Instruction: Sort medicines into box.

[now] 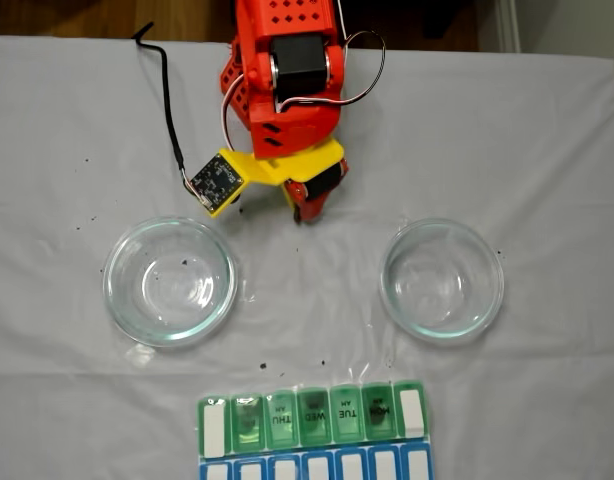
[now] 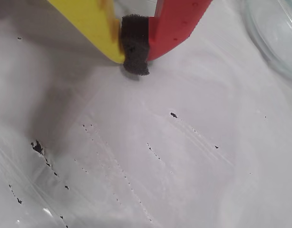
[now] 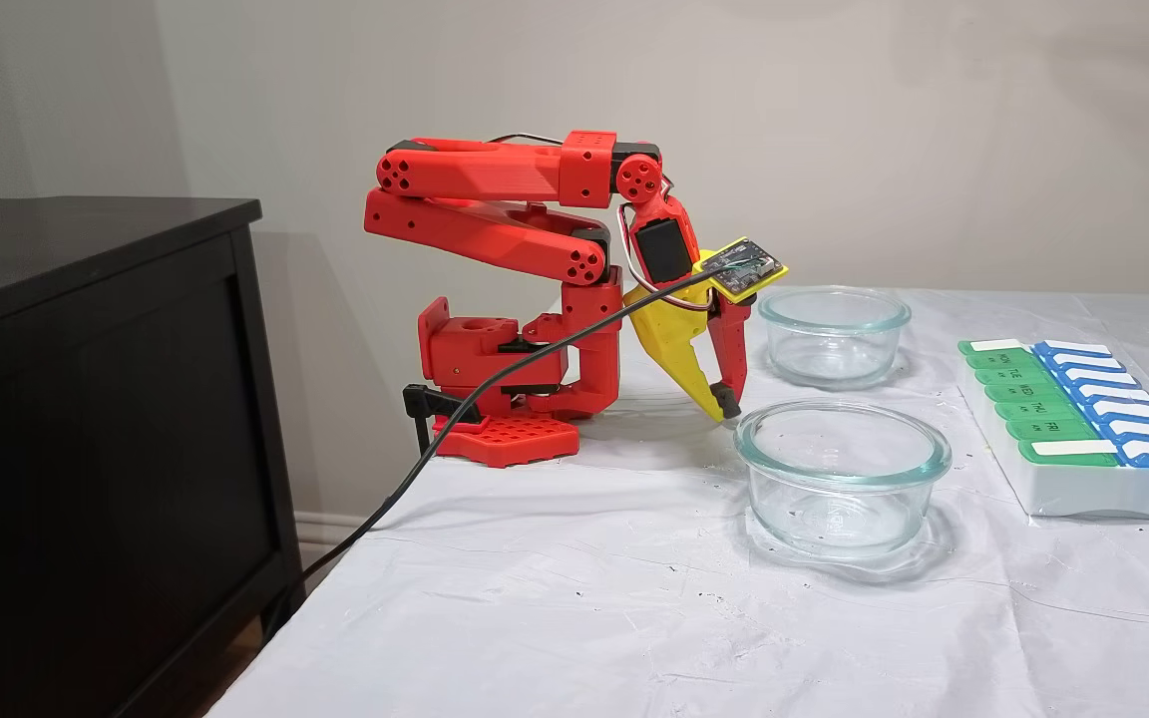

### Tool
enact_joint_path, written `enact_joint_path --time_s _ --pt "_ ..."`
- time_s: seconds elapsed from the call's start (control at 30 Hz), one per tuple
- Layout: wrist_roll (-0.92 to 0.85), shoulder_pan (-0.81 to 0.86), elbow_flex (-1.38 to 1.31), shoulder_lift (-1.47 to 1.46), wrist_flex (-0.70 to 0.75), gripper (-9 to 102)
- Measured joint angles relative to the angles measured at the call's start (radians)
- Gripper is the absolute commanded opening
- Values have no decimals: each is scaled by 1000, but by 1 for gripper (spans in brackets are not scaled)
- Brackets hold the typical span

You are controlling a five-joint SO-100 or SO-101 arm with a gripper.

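Box [image 1: 313,415] at the near edge; gripper [image 1: 300,212] (jaws closed) well apart.

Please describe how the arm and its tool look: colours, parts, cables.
The arm is red plastic with black motors. Its tool has one yellow finger, one red finger and dark foam pads. A yellow-framed circuit board carries a black cable.

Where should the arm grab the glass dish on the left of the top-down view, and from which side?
Probably the rim of the left glass dish, on the arc nearest the gripper, coming straight down with one finger inside and one outside. The dish stands upright and open, and looks too wide to span; its thick lip offers a hold.
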Motion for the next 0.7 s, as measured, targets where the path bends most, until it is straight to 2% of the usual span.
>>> enact_joint_path --time_s 0.7 --pt "14 21 0 0 0 0"
